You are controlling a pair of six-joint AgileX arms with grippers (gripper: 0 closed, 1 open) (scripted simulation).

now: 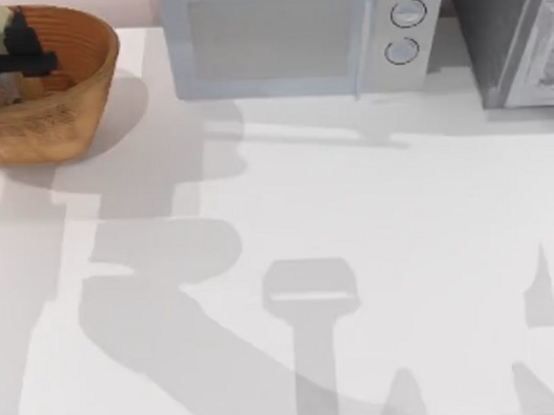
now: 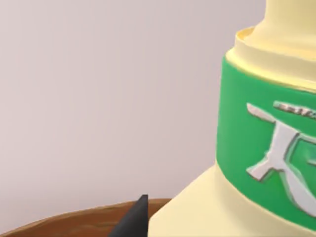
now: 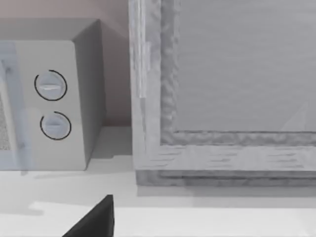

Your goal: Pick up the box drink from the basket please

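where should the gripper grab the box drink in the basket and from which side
Probably by the box drink's upper body, at the green band, coming in level from the front. It stands upright inside the basket, whose raised walls end below the green band, and the carton's flat opposite faces suit two fingers. The left gripper is over the basket at the table's far left.

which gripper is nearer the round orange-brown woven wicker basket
Left. The left gripper is over the round orange-brown woven wicker basket at the table's far left corner, beside the pale yellow, green-banded box drink. The right gripper's fingertip faces the grey cabinet, far off.
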